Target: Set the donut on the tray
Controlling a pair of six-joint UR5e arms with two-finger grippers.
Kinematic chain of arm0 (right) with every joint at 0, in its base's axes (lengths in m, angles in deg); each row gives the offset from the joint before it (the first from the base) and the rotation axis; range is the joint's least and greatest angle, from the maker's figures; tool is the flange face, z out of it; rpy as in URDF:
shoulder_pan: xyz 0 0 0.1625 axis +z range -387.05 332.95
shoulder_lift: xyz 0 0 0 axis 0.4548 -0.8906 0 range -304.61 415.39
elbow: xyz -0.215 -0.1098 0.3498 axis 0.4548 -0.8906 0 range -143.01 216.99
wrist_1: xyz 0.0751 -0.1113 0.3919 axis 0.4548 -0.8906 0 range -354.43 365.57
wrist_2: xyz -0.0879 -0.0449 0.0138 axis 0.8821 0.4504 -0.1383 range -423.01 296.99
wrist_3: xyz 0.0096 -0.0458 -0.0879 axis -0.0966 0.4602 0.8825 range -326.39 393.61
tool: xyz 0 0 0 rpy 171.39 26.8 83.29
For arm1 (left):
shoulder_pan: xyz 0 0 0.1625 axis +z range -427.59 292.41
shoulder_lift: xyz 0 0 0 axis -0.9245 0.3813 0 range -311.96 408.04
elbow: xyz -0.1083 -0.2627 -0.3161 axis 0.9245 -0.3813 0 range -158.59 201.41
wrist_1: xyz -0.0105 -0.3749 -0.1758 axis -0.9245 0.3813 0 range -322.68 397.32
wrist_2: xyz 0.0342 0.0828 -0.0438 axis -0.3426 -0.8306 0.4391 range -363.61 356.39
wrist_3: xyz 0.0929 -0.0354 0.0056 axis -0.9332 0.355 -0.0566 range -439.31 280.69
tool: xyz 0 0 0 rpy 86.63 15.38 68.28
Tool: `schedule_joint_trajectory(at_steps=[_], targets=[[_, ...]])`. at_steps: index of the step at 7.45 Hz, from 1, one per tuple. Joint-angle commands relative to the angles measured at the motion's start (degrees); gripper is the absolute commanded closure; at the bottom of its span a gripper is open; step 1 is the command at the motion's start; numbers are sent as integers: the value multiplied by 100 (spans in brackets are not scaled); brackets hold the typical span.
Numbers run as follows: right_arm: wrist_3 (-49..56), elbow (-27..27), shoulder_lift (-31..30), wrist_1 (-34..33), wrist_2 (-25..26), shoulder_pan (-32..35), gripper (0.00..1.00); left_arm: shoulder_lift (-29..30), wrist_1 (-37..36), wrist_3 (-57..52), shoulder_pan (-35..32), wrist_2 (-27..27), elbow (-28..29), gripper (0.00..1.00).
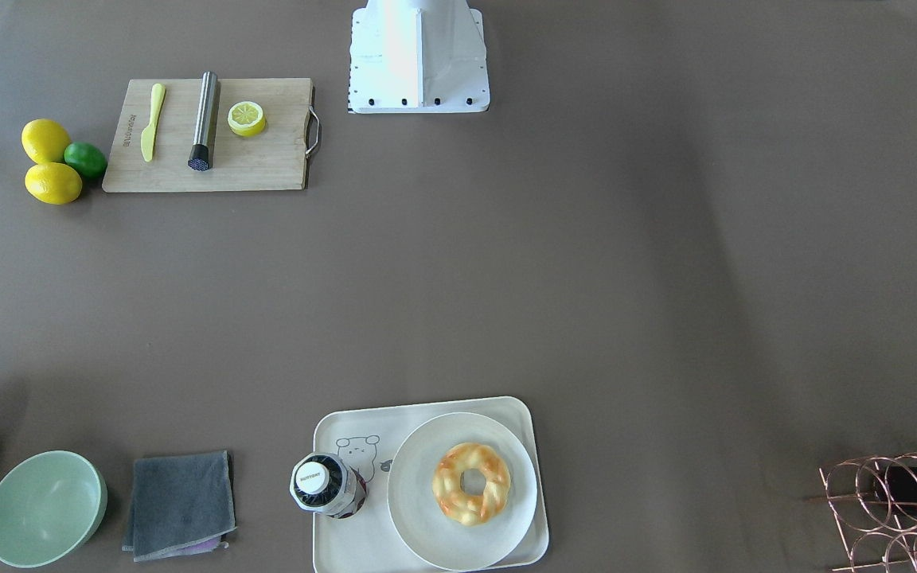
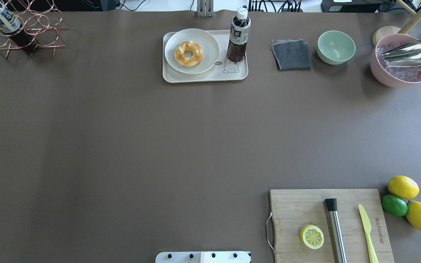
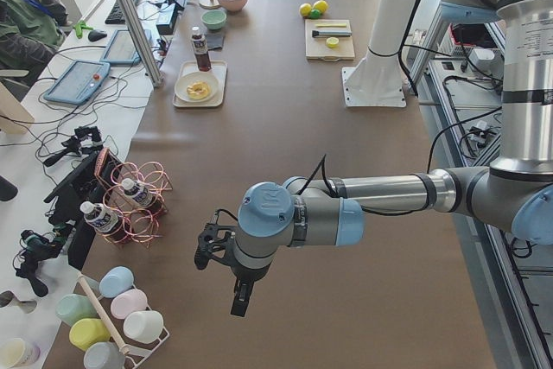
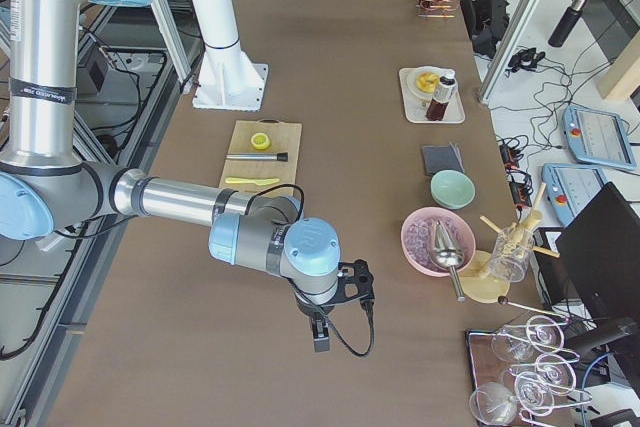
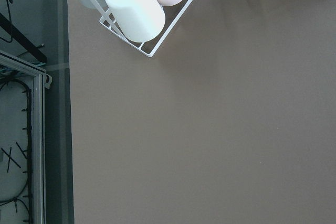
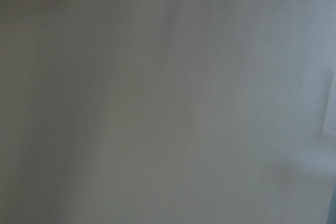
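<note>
The donut (image 1: 472,484), a braided golden ring with orange-brown patches, lies on a round white plate (image 1: 419,509). The plate sits on the cream tray (image 1: 331,541) with the bear drawing. The donut (image 2: 188,53) and tray (image 2: 203,77) also show at the far middle of the overhead view. My left gripper (image 3: 204,252) shows only in the exterior left view, far from the tray (image 3: 218,84). My right gripper (image 4: 317,316) shows only in the exterior right view, far from the tray (image 4: 412,105). I cannot tell whether either is open or shut.
A dark drink bottle (image 2: 238,36) stands on the tray beside the plate. A grey cloth (image 2: 291,54), green bowl (image 2: 336,46) and pink bowl (image 2: 402,64) lie to its right. A cutting board (image 2: 305,204) with a lemon slice is near my base. A copper rack (image 2: 20,33) stands far left.
</note>
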Motion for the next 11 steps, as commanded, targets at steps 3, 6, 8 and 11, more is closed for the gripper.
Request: schedule_joint_trajectory(at_steps=[3, 6, 8, 11], targets=[[-44, -2, 63, -6, -38, -476, 0, -185, 75, 13, -4, -36, 29, 1], [-1161, 68, 64, 11, -29, -740, 0, -186, 75, 48, -4, -36, -7, 1], [-1161, 68, 64, 11, -29, -740, 0, -195, 66, 39, -4, -28, 11, 1], [-1134, 68, 46, 11, -29, -741, 0, -256, 66, 48, -4, -10, -15, 1]])
